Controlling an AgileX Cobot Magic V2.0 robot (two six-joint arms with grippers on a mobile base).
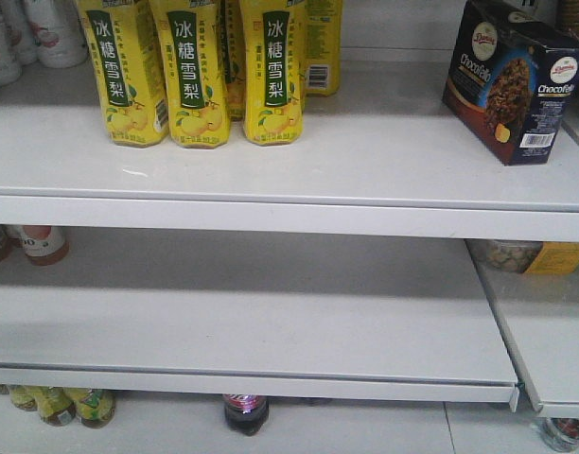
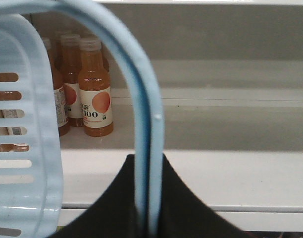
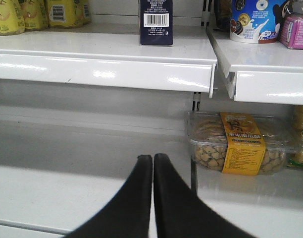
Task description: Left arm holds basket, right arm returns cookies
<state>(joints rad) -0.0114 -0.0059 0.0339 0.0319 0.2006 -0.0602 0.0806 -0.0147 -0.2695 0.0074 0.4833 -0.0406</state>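
Note:
The dark navy cookies carton (image 1: 513,78) stands upright at the right end of the upper shelf (image 1: 365,151); its barcoded side (image 3: 156,21) shows near the shelf's front edge in the right wrist view. My right gripper (image 3: 152,157) is shut with nothing between its fingers, below and in front of the carton, over the lower shelf. My left gripper (image 2: 149,161) is shut on the light blue handle (image 2: 141,104) of the basket, whose slotted wall (image 2: 23,148) fills the left of that view. Neither arm shows in the front view.
Yellow drink cartons (image 1: 195,71) stand at the upper shelf's left. Orange juice bottles (image 2: 94,89) sit on a shelf behind the basket. A clear tub of snacks with a yellow label (image 3: 240,144) lies on the lower right shelf. Cups and a pink pack (image 3: 255,20) occupy the neighbouring upper shelf.

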